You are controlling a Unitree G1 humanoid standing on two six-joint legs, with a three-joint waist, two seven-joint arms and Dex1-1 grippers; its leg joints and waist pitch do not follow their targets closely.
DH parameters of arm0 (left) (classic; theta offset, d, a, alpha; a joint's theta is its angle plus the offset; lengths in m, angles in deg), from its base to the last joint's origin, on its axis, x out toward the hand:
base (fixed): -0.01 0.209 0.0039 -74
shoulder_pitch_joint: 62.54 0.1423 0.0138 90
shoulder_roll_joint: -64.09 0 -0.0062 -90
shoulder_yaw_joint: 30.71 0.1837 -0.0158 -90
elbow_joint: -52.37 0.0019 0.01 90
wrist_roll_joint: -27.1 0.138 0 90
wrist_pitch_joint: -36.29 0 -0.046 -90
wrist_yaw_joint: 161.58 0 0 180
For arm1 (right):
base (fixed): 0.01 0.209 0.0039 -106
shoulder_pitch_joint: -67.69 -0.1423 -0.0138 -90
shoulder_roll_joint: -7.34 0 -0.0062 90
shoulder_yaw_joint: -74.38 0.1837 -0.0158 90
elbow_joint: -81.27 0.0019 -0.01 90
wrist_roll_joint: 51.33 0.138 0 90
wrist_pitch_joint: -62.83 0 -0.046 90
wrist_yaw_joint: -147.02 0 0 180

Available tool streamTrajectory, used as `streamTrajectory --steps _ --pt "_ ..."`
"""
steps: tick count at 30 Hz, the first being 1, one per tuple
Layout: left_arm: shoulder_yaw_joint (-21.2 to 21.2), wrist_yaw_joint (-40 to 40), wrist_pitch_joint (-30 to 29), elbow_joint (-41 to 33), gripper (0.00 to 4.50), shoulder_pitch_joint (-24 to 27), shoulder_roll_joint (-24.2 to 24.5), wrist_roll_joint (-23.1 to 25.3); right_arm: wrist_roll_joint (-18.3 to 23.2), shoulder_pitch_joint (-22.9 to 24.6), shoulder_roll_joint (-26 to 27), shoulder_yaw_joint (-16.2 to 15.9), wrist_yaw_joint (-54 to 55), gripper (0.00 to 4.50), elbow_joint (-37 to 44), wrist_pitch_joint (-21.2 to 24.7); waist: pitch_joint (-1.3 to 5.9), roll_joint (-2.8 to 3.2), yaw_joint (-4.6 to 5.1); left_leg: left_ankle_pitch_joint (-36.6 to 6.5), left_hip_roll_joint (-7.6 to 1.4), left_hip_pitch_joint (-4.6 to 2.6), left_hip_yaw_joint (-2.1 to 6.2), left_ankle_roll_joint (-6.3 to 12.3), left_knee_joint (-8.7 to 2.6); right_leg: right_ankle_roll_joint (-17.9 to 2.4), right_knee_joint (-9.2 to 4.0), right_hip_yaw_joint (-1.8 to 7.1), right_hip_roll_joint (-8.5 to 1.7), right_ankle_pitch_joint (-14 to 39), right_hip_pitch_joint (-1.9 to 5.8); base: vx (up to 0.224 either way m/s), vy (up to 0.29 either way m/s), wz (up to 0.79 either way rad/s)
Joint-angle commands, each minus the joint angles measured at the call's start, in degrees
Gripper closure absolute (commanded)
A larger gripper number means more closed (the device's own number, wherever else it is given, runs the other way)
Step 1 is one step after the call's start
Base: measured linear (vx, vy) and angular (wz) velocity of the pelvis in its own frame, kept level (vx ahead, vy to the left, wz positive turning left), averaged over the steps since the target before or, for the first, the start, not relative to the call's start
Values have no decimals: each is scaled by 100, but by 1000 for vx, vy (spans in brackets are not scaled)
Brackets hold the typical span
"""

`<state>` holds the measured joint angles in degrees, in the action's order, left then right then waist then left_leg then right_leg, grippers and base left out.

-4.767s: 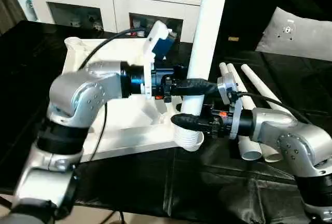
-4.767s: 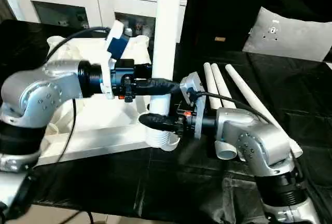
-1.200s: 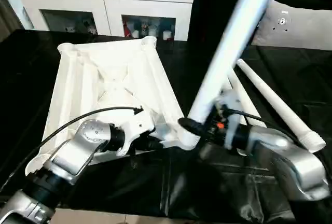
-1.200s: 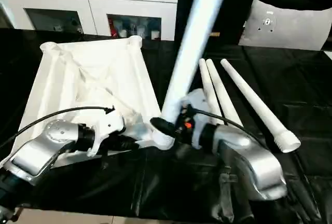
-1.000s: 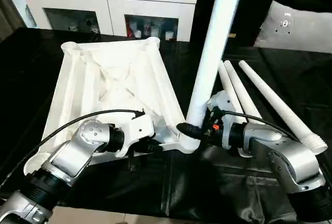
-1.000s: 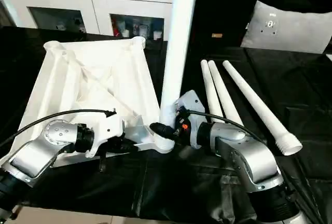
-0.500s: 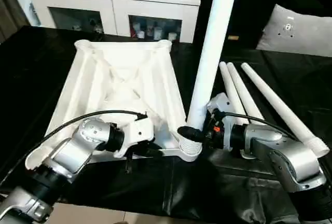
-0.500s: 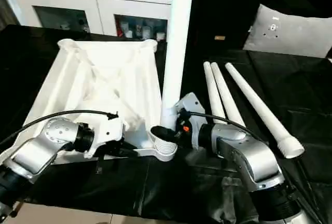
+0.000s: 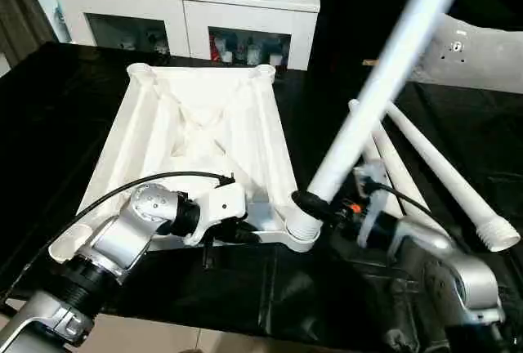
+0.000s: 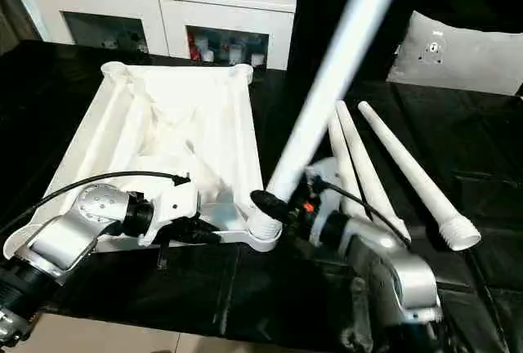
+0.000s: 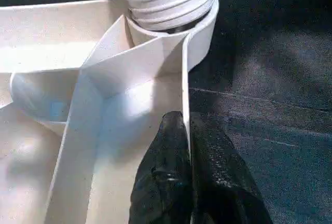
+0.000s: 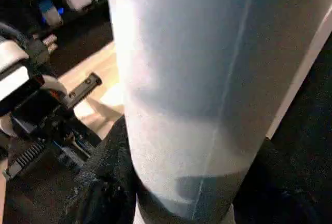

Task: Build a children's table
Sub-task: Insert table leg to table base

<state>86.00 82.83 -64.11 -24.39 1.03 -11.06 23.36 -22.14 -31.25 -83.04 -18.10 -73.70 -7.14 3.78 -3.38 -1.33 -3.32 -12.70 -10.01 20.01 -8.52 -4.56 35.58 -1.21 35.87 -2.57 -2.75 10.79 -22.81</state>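
Table leg [image 9: 384, 75], upright half a second ago, now leans toward 1 o'clock from the table top's [image 9: 200, 136] near-right corner socket [image 9: 301, 230], right gripper [image 9: 315, 206] fingers clasping it, left gripper [image 11: 188, 146] fingers pinching the top's near rim, three spare legs [image 9: 441, 177] at 3 o'clock on black desk [image 9: 49, 108].

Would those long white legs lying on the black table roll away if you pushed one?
Probably. The spare legs are smooth round tubes lying flat on the black table, so a sideways push would likely roll them. Each narrows toward one end, so it might curve rather than roll straight. They look hollow, so probably light and stiff.
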Motion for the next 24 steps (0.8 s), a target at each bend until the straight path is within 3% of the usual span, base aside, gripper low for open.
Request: streamTrajectory --steps 1,4,6,10,12,14,20,23,24 --pt "-210 -138 0 22 450 -96 -84 -23 -176 269 -24 -148 -17 260 -295 63 327 58 31 -1080 -259 12 39 -36 -499 -786 -560 291 -479 2114 251 0 0 0" --pt "-212 -155 28 83 450 -119 -108 18 -595 449 -254 -481 -102 260 -231 -275 316 62 26 -1161 -262 2 39 -22 -507 -760 -578 287 -487 2239 243 0 0 0" --pt "-215 -150 26 85 450 -121 -109 26 -712 463 -317 -564 -116 260 -228 -351 318 55 32 -1128 -255 24 44 -7 -513 -712 -578 287 -487 2284 259 0 0 0" --pt "-183 -104 67 116 450 -160 -91 95 -1309 348 -666 -1048 -265 260 -253 -697 319 58 49 -1269 -246 17 48 3 -508 -580 -619 282 -489 2628 238 0 0 0" --pt "-171 -90 84 126 450 -168 -85 118 -1392 307 -723 -1137 -343 260 -301 -736 324 34 59 -1322 -254 18 56 22 -514 -532 -619 280 -482 2707 228 0 0 0" --pt "-152 -66 120 127 450 -181 -68 152 -1479 239 -799 -1287 -486 260 -405 -733 328 49 66 -1340 -258 21 64 21 -521 -535 -620 279 -484 2684 226 0 0 0" --pt "-127 28 252 207 450 -274 -82 177 -1552 159 -955 -1608 -823 260 -597 -778 342 37 94 -1470 -277 12 76 39 -539 -639 -612 275 -481 2482 228 0 0 0" --pt "-122 73 356 377 450 -428 -111 208 -1510 128 -957 -1650 -921 260 -611 -705 308 30 101 -1484 -276 -5 63 67 -558 -695 -618 281 -471 2307 216 0 0 0" --pt "-133 72 421 598 450 -619 -149 268 -1521 119 -943 -1660 -963 260 -602 -674 257 19 105 -1505 -279 1 60 77 -577 -711 -628 285 -475 2288 200 0 0 0"
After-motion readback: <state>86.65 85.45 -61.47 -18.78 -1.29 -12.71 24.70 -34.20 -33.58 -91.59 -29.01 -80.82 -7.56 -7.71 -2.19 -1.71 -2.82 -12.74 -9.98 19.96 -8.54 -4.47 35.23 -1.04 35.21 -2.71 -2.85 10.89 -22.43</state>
